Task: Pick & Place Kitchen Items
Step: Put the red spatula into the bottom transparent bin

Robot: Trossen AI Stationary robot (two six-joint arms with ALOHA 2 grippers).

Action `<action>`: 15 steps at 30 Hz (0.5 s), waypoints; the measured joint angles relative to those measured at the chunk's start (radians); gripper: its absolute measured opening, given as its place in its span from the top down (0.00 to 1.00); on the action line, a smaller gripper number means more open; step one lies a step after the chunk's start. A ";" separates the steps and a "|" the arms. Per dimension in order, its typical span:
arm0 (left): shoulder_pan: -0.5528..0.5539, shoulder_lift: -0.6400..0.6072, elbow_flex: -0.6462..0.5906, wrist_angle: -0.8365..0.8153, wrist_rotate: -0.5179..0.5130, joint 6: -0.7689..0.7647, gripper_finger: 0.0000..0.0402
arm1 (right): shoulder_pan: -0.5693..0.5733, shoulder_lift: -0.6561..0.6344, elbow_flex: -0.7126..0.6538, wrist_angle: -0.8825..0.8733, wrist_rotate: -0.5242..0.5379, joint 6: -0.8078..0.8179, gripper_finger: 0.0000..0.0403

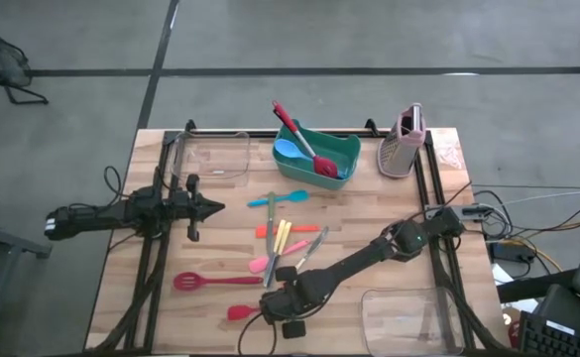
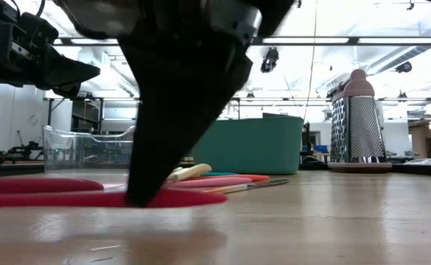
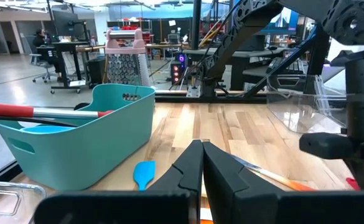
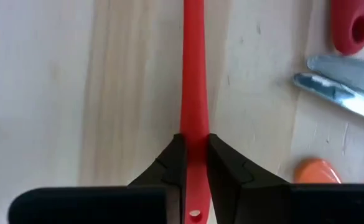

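Pale wooden boards form the table [image 1: 369, 198], which stands on a grey floor. At its near edge, the right gripper [image 4: 195, 163] is low on the wood and its two dark fingers pinch the thin handle of a red spatula [image 4: 193, 81]; in the low view this gripper [image 2: 145, 197] touches down on the red utensil [image 2: 90, 198]. In the high view the red head [image 1: 238, 312] lies just left of the gripper [image 1: 278, 300].

Just left and a little farther lies a red slotted spoon [image 1: 192, 282]. Beyond the gripper lie a pink spatula [image 1: 265, 261], yellow-handled cutlery [image 1: 282, 238], an orange utensil [image 1: 290, 229] and a blue spatula [image 1: 275, 199], close together near the table's centre.

At the far edge stands a teal bin [image 1: 351, 151] with a red-handled utensil [image 1: 299, 139] and a blue spoon [image 1: 288, 151] inside. Right of it stands an upright grater [image 1: 405, 144]. Clear tubs are at the far left [image 1: 215, 154] and near right [image 1: 408, 317].

The left gripper [image 1: 213, 207] hovers at the left side, fingers pressed together, holding nothing.
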 joint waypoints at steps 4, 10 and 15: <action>0.000 0.000 0.000 0.000 0.000 0.000 0.95 | 0.001 -0.003 0.018 -0.035 0.007 0.000 0.99; 0.000 0.000 0.000 0.000 0.000 0.000 0.95 | 0.000 -0.003 0.037 -0.057 0.007 0.000 0.99; 0.000 0.000 0.000 0.000 0.000 0.000 0.95 | -0.001 0.002 0.016 -0.032 -0.038 0.008 0.99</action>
